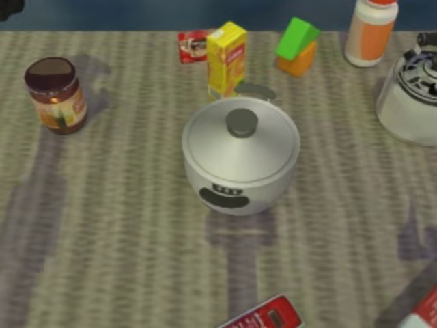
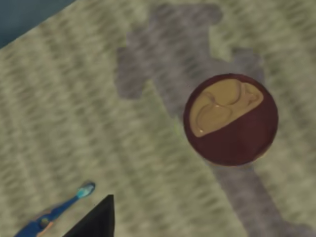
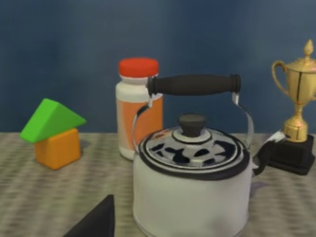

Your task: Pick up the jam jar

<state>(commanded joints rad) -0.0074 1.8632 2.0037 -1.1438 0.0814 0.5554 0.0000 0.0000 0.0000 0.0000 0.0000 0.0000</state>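
Note:
The jam jar [image 1: 56, 96] stands upright at the far left of the table, with dark jam, a brown lid and an orange-yellow label. The left wrist view looks straight down on the jam jar [image 2: 230, 120], lid up, with an arm's shadow lying across the cloth around it. Only a black tip of my left gripper [image 2: 98, 219] shows at that view's edge, apart from the jar. My right gripper [image 3: 98, 219] likewise shows just a black tip, beside the kettle [image 3: 192, 182]. A dark bit of my left gripper appears in the top view's top left corner.
A silver pot [image 1: 240, 154] sits mid-table. Behind it are a yellow carton [image 1: 226, 58], red packet [image 1: 192, 46], green-and-orange block [image 1: 298, 46] and white bottle [image 1: 370, 31]. The kettle [image 1: 413, 92] and a trophy [image 3: 298, 133] stand at the right. A blue toothbrush [image 2: 59, 210] lies near the jar.

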